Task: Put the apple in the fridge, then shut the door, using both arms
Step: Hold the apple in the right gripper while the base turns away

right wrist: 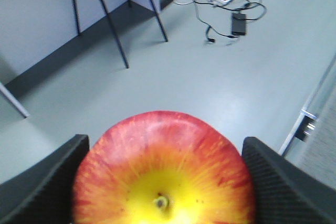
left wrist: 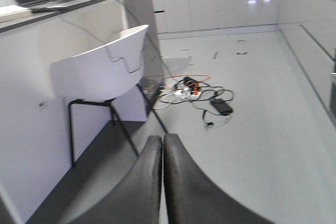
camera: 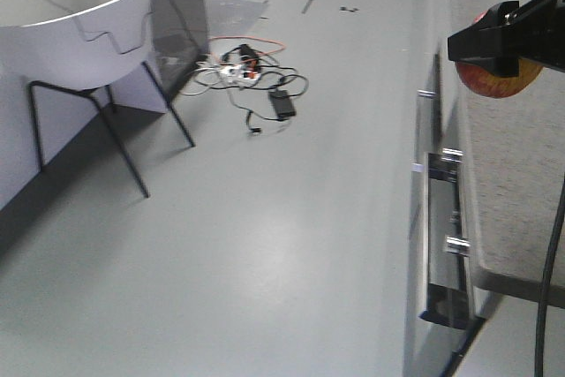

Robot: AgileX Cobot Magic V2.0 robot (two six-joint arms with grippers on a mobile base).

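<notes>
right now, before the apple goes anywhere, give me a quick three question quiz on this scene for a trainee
1. True or false: the right gripper is shut on the apple.
2. What lies on the floor near the white chair? A) a tangle of cables B) a bucket C) a cardboard box
3. Fill in: in the left wrist view, the left gripper is shut, its fingers pressed together, and it holds ____.

Key: 1 true; 2 A; 3 nothing
</notes>
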